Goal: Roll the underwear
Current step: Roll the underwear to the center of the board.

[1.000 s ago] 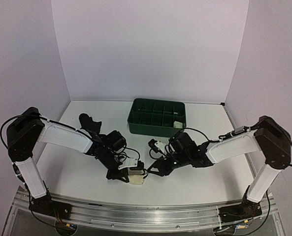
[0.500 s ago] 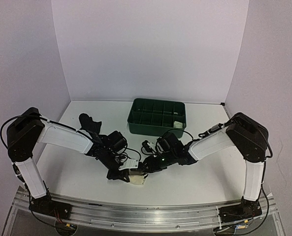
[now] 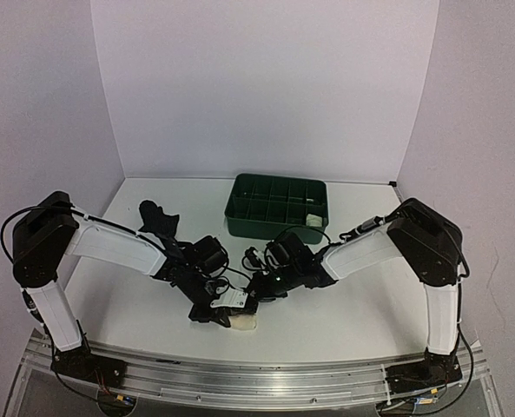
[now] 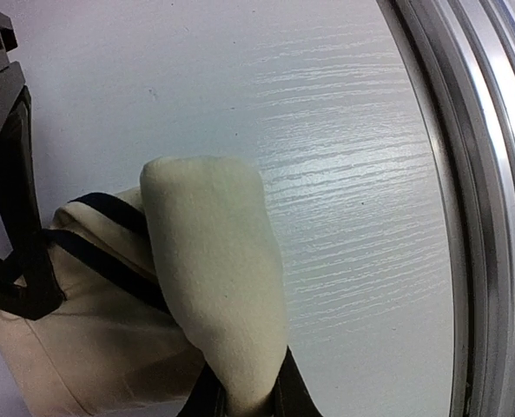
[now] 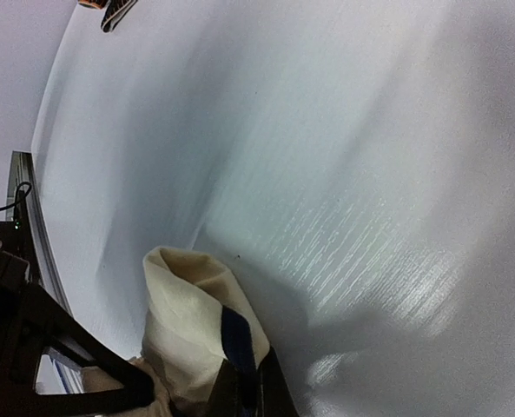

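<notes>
The cream underwear with black edging (image 3: 244,321) lies bunched near the table's front edge between both grippers. My left gripper (image 3: 219,309) is shut on a cream fold (image 4: 212,278), which is pinched between its jaws (image 4: 240,398). From the right, my right gripper (image 3: 255,292) is shut on a corner with the dark edging (image 5: 236,334), which is clamped between its jaws (image 5: 247,389). Black underwear (image 3: 157,215) lies loose at the back left. A small pale roll (image 3: 313,220) sits in the green tray.
The green compartment tray (image 3: 277,228) stands at the back centre, just behind the right arm. The metal rail (image 3: 257,373) runs along the table's front edge, close to the cloth (image 4: 483,174). The two grippers are nearly touching.
The right arm has swung left to the cream cloth and its jaws have shut on the edged corner. The left gripper kept its hold and shifted slightly.
</notes>
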`<action>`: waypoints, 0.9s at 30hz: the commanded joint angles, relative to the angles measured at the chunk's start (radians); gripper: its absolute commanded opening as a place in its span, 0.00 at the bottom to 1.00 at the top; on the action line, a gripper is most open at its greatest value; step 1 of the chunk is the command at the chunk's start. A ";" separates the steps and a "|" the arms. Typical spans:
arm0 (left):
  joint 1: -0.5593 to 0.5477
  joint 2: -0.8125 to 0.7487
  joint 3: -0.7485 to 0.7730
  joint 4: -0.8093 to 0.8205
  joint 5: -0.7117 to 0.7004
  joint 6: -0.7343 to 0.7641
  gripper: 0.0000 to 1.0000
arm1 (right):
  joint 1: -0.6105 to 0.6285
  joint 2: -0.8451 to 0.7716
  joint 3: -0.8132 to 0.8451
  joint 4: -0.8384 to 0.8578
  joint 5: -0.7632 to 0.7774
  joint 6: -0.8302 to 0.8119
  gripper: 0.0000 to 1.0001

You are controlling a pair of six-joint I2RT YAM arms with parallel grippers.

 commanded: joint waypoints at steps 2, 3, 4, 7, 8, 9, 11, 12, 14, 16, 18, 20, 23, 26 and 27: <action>-0.021 0.019 0.033 -0.120 0.094 0.018 0.00 | -0.012 0.025 0.049 -0.028 0.078 -0.006 0.00; -0.016 0.035 0.044 -0.127 0.103 -0.007 0.00 | -0.011 0.023 0.049 -0.033 0.077 -0.010 0.00; -0.004 0.054 0.055 -0.138 0.123 -0.034 0.00 | -0.011 0.020 0.049 -0.040 0.075 -0.015 0.00; 0.048 0.120 0.089 -0.170 0.214 -0.113 0.00 | -0.012 -0.002 0.043 -0.060 0.071 -0.026 0.01; 0.063 0.140 0.093 -0.179 0.230 -0.138 0.00 | -0.012 -0.009 0.043 -0.064 0.062 -0.031 0.05; 0.077 0.154 0.092 -0.185 0.241 -0.158 0.00 | -0.012 -0.018 0.046 -0.070 0.053 -0.035 0.09; 0.088 0.157 0.077 -0.194 0.265 -0.179 0.00 | -0.013 -0.032 0.056 -0.076 0.029 -0.040 0.18; 0.090 0.156 0.069 -0.199 0.276 -0.186 0.00 | -0.014 -0.041 0.061 -0.080 0.024 -0.041 0.22; 0.092 0.159 0.057 -0.222 0.313 -0.182 0.00 | -0.018 -0.058 0.070 -0.085 0.019 -0.039 0.29; 0.093 0.166 0.056 -0.245 0.336 -0.172 0.00 | -0.024 -0.072 0.079 -0.087 0.019 -0.031 0.36; 0.097 0.177 0.064 -0.254 0.338 -0.176 0.00 | -0.028 -0.089 0.091 -0.088 0.017 -0.027 0.46; 0.102 0.190 0.075 -0.260 0.340 -0.182 0.00 | -0.033 -0.110 0.106 -0.087 0.009 -0.019 0.57; 0.116 0.204 0.091 -0.266 0.348 -0.187 0.00 | -0.046 -0.151 0.106 -0.089 0.022 0.002 0.63; 0.124 0.205 0.096 -0.258 0.335 -0.189 0.00 | -0.065 -0.202 0.072 -0.111 0.068 0.016 0.62; 0.127 0.207 0.099 -0.256 0.333 -0.191 0.00 | -0.070 -0.224 0.052 -0.120 0.084 0.014 0.61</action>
